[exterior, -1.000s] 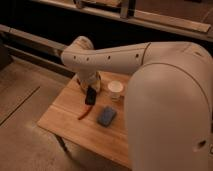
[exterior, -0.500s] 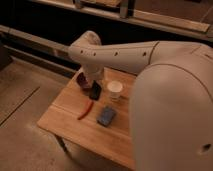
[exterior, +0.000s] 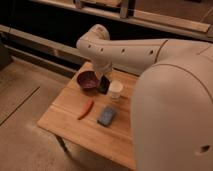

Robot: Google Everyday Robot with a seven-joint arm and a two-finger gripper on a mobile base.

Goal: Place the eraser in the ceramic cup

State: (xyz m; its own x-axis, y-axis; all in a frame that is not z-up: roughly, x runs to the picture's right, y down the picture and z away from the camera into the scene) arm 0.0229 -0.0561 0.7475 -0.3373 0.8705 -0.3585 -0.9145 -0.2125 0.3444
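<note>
The white ceramic cup [exterior: 116, 89] stands upright at the back of the wooden table [exterior: 65, 125]. My gripper [exterior: 103, 84] hangs from the white arm just left of the cup, between it and the maroon bowl [exterior: 88, 80]. It is shut, and the dark block at its tip looks like the black eraser [exterior: 103, 89], held well above the tabletop. The eraser blends with the dark fingers, so its outline is hard to separate from them. Nothing shows inside the cup from here.
An orange-red stick [exterior: 86, 108] lies left of centre on the table, and a flat blue-grey rectangle [exterior: 106, 115] lies beside it. The robot's large white body fills the right side. Dark rails run along the wall behind the table.
The arm has swung toward the back and right, carrying the gripper from above the stick to the gap between bowl and cup. The bowl is now uncovered.
</note>
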